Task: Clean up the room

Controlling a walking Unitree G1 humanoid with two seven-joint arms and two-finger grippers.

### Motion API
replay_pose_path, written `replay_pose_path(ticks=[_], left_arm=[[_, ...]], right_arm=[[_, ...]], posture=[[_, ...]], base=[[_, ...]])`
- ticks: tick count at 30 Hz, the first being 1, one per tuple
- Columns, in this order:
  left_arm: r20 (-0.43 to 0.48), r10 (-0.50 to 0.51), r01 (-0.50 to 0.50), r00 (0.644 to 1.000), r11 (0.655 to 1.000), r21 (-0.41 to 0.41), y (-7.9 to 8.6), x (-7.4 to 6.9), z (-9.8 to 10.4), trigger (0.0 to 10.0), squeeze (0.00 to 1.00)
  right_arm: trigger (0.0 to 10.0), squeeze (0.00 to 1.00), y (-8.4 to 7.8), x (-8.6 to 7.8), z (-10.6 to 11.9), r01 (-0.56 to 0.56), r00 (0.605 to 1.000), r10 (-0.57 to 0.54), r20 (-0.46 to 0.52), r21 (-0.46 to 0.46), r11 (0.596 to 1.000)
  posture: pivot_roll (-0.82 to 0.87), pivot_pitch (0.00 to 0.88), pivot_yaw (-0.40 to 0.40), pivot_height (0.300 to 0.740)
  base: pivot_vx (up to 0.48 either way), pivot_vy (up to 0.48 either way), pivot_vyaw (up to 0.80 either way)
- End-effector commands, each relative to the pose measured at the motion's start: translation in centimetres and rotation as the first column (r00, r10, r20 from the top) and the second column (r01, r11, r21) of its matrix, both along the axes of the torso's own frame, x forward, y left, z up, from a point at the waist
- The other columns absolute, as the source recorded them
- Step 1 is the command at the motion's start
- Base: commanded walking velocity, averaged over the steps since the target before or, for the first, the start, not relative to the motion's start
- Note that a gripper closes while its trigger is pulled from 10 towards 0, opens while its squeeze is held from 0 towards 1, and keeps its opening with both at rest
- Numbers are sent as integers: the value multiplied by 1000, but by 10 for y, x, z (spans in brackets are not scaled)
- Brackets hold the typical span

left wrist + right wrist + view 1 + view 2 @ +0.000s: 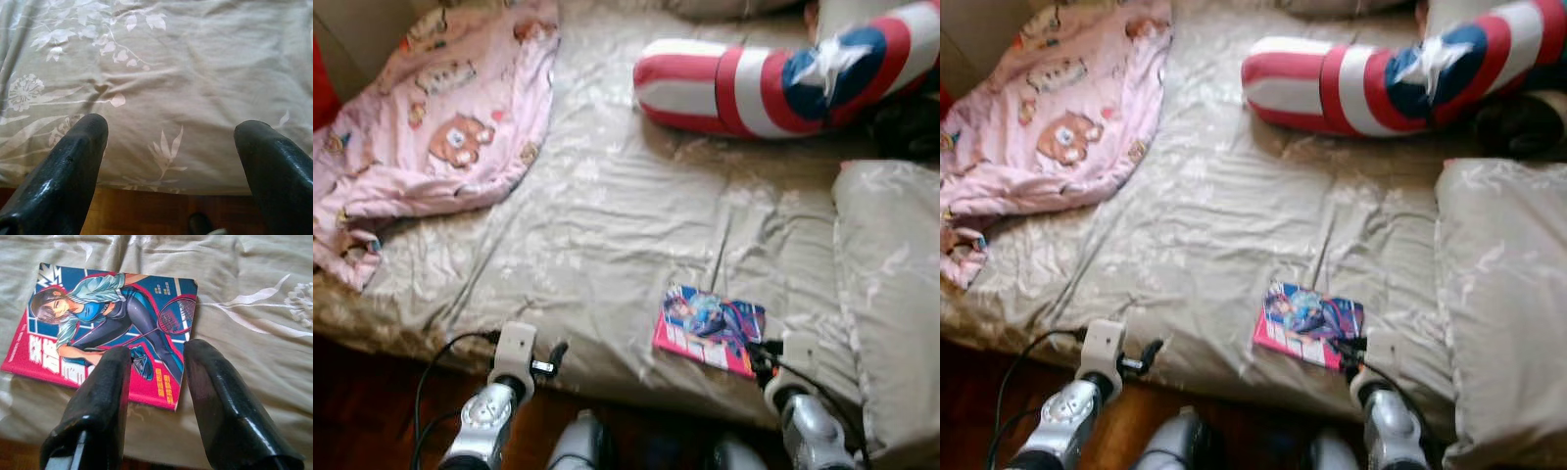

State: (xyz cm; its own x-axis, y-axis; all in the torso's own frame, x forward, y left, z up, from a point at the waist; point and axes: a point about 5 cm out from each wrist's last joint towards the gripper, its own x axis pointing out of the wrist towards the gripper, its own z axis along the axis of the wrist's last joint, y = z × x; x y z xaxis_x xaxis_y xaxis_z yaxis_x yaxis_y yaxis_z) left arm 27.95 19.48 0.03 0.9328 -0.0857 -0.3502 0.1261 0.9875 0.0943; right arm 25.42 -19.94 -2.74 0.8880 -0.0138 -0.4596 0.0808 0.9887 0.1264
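A pink blanket [440,108] covers the bed's [607,215] far left corner. The left gripper [171,147] hovers spread wide, empty, at the near edge. Bare sheet lies between. The comic book [710,330] lies near that edge; the right gripper [156,382], part-open, holds nothing over its corner.

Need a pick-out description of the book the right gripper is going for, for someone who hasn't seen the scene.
Start at the bed with its beige leaf-print sheet. Near its front edge lies a comic book, flat, face up, with the right gripper open just over its corner. It is the only small flat thing there: red and blue cover showing a figure with a badminton racket, unlike the pink blanket and the striped star pillow.
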Motion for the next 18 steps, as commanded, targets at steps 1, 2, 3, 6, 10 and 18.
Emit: replay_pose_path(ticks=[1,2,3,6,10,18], left_arm=[[-81,40,-41,996,999,-6,4,-12,-14,10000,0],[-107,57,-58,993,998,-7,5,-14,-17,10000,0],[-130,75,-77,989,997,-11,7,-17,-21,10000,0],[-187,108,-112,977,994,-15,8,-25,-29,10000,0],[-282,130,-141,951,990,-20,5,-41,-44,10000,0],[-354,159,-173,922,985,-9,5,-58,-57,10000,0]], right_arm=[[10000,0,3,-13,-12,-1,998,1,-66,6,1000],[10000,0,4,-20,-18,1,994,0,-109,5,1000],[10000,0,5,-27,-24,6,989,-6,-148,1,1000],[10000,0,2,-39,-33,37,977,-36,-212,0,999],[10000,0,-2,-59,-45,81,948,-79,-310,-8,997],[10000,0,-9,-72,-51,119,926,-126,-355,-43,992]], posture=[[55,115,17,740],[43,100,6,740],[34,88,-4,740],[27,69,-21,740],[20,41,-45,740],[32,22,-51,740]], base=[[0,0,0],[0,0,0],[0,0,0],[0,0,0],[0,0,0],[0,0,0]])
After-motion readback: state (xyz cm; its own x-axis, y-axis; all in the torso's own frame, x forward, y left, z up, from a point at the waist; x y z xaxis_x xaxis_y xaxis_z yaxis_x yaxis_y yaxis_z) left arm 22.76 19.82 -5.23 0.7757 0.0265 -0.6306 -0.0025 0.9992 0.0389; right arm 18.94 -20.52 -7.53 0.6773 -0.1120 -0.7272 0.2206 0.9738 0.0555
